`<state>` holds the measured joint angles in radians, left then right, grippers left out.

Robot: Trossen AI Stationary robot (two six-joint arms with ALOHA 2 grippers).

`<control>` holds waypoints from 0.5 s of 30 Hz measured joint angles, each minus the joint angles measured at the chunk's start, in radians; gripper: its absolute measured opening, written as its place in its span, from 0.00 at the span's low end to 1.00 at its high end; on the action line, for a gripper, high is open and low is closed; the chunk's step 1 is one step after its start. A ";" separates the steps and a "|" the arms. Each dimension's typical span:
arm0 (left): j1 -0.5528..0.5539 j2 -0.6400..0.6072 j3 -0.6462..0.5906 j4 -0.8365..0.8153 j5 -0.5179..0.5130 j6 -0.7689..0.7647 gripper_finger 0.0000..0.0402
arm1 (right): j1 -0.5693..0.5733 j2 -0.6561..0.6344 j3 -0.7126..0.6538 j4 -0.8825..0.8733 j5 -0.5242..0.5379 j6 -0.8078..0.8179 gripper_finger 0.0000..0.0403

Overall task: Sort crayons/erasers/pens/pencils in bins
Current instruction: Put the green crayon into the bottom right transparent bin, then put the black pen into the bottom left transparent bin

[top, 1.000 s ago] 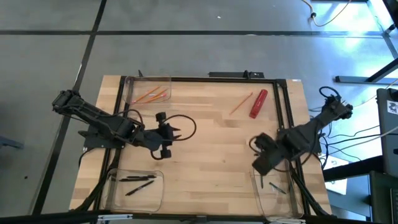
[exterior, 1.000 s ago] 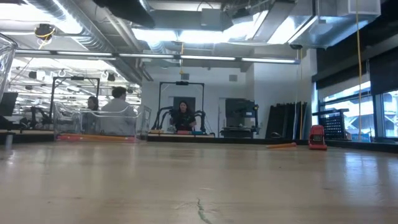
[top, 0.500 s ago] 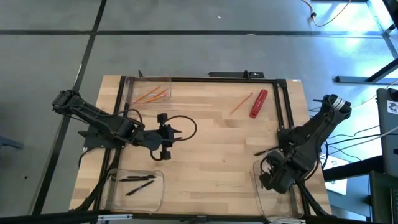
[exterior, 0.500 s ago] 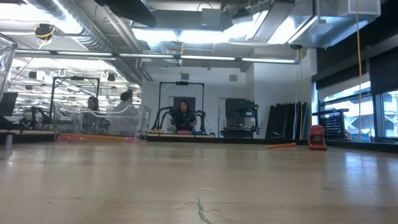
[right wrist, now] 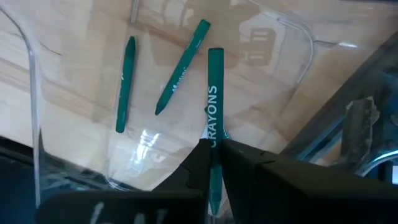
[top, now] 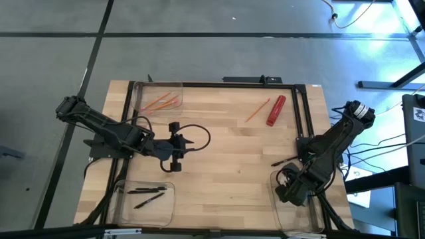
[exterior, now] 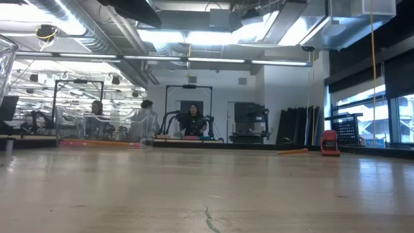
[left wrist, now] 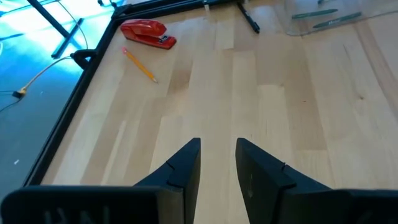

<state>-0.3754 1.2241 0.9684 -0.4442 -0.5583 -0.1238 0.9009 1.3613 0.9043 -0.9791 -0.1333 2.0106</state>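
Note:
My right gripper (right wrist: 213, 144) is shut on a green crayon (right wrist: 214, 93) marked "CRAYONS". It is roughly level over the clear near-right bin (top: 297, 211). Two more green crayons (right wrist: 124, 84) lie flat on that bin's floor. My left gripper (left wrist: 217, 144) stands open with nothing in it above the table's left middle (top: 186, 142). An orange pencil (top: 257, 110) and a black pen (top: 282, 161) lie flat on the table. Pencils lie in the far-left bin (top: 158, 98), pens in the near-left bin (top: 143, 198). My right gripper pinches the green crayon between its two fingers, by the part just below the printed word (right wrist: 213, 149). The fingers come from above and lie across the crayon. Its printed end (right wrist: 215, 56) sticks out sideways from the fingers, roughly level above the bin's floor.
A thick red thing (top: 275, 110) lies beside the loose pencil at the far right. A black frame (top: 302, 126) runs around the tabletop. Bare wood (top: 232, 166) lies between the two arms. Beyond the table, people (exterior: 192, 120) show in the room.
My right gripper has gone toward the table's near edge and down with the crayon, from the table's right middle to above the near-right bin. Its wrist has rolled on the way.

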 joint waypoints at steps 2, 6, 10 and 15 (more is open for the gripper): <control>0.000 0.000 0.000 0.000 0.000 0.000 0.24 | 0.000 0.000 0.000 0.000 0.001 0.001 0.10; 0.000 0.000 0.000 -0.001 0.000 0.000 0.24 | 0.000 0.000 0.000 0.002 0.006 0.004 0.17; 0.000 0.000 0.000 -0.002 0.000 0.000 0.24 | 0.000 0.000 0.000 0.003 0.007 0.001 0.26; 0.000 0.000 0.000 -0.002 0.000 -0.004 0.24 | 0.000 0.000 0.000 0.002 0.008 -0.030 0.31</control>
<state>-0.3756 1.2240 0.9684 -0.4465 -0.5587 -0.1283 0.9009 1.3613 0.9043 -0.9768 -0.1252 1.9803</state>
